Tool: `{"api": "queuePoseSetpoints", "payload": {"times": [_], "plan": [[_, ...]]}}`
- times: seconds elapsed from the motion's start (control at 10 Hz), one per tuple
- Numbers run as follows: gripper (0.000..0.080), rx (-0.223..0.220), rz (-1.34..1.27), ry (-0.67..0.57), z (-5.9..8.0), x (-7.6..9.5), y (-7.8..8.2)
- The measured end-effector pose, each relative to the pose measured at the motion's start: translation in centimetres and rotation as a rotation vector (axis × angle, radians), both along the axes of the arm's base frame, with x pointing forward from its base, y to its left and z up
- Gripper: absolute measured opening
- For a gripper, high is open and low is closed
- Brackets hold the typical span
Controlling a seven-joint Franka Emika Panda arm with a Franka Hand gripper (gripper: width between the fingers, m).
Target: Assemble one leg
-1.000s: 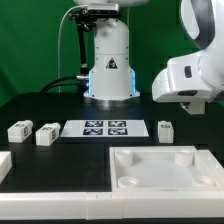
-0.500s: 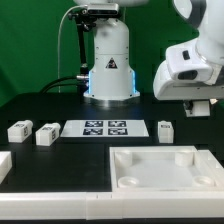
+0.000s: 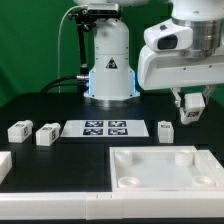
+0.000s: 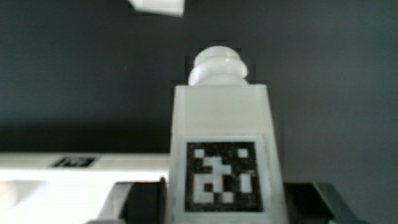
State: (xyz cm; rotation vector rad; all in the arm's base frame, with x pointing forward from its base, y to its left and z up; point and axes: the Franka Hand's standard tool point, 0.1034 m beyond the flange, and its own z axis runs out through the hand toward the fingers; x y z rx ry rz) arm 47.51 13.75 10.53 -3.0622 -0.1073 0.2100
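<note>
My gripper [image 3: 191, 108] hangs above the table at the exterior view's right, shut on a leg [image 3: 192, 106]. This leg is a small white block with a black-and-white tag. In the wrist view the held leg [image 4: 222, 120] stands between the dark fingers [image 4: 143, 202], with its tag facing the camera and its rounded peg end pointing away. Three more legs lie on the black table: two at the left [image 3: 19, 130] [image 3: 46, 134] and one [image 3: 166, 129] just below the gripper. The white tabletop [image 3: 200, 152] with corner sockets lies at the front right.
The marker board [image 3: 105, 128] lies mid-table in front of the robot base [image 3: 110, 70]. A white bar end [image 3: 4, 164] shows at the front left edge. In the wrist view a white piece [image 4: 157, 6] lies farther off on the dark table.
The arm has turned. The gripper with the held leg still shows above the rightmost leg.
</note>
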Motion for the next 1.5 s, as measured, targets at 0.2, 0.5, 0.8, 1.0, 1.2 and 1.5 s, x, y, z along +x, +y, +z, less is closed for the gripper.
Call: {"api": "queuePoseSetpoints", "payload": {"times": [0.2, 0.5, 0.8, 1.0, 1.2, 1.5], "plan": [[0.0293, 0.034, -0.012, -0.22, 0.1, 0.9, 0.3], [0.0293, 0.078, -0.015, -0.439, 0.1, 0.7, 0.9], [0.0293, 0.08, 0.052, -0.472, 1.0, 4.9, 1.0], [0.0293, 0.077, 0.076, -0.484, 0.5, 6.6, 0.3], [0.0293, 0.066, 0.111, -0.495, -0.7, 7.6, -1.3], [0.0293, 0.068, 0.111, -0.511, -0.8, 7.6, -1.3]]}}
